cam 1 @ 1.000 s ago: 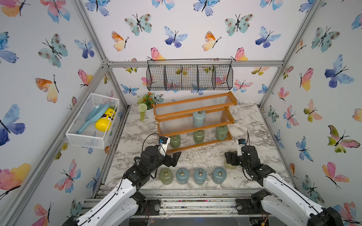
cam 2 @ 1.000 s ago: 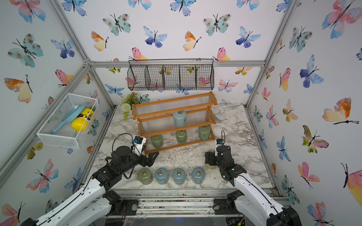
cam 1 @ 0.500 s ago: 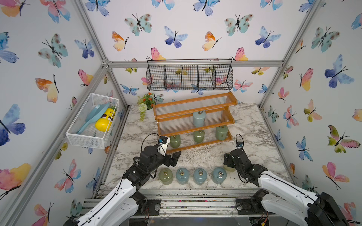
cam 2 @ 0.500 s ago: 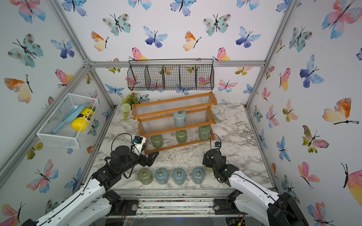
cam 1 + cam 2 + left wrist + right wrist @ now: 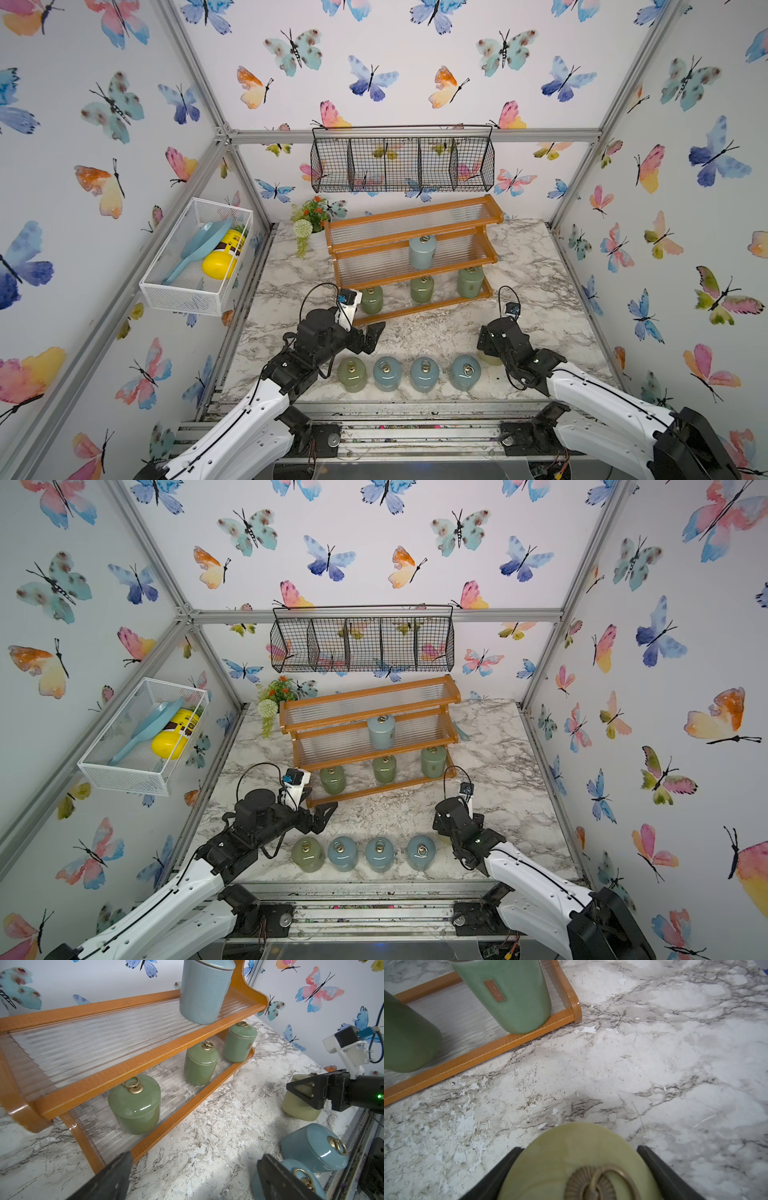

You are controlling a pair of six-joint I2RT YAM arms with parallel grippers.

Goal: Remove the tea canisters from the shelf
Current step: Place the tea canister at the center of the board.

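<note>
The shelf [image 5: 415,239] stands at the back of the marble table. It holds a pale blue tea canister [image 5: 422,251] on the middle tier and three green ones [image 5: 422,289] on the bottom tier. One green canister [image 5: 351,374] and three blue ones [image 5: 424,373] stand in a row near the front edge. My right gripper [image 5: 579,1167] is shut on the pale yellow canister [image 5: 571,1147], held upright at the row's right end [image 5: 494,359], low over the table. My left gripper [image 5: 193,1176] hangs open and empty between the shelf's left end and the row [image 5: 370,334].
A white mesh basket [image 5: 195,253] with a yellow bottle and a blue scoop hangs on the left wall. A black wire basket [image 5: 401,160] hangs on the back wall above the shelf. A small flower pot [image 5: 311,220] stands left of the shelf.
The right arm has sunk and drawn slightly toward the front and left with the pale yellow canister. The left arm has barely moved.
</note>
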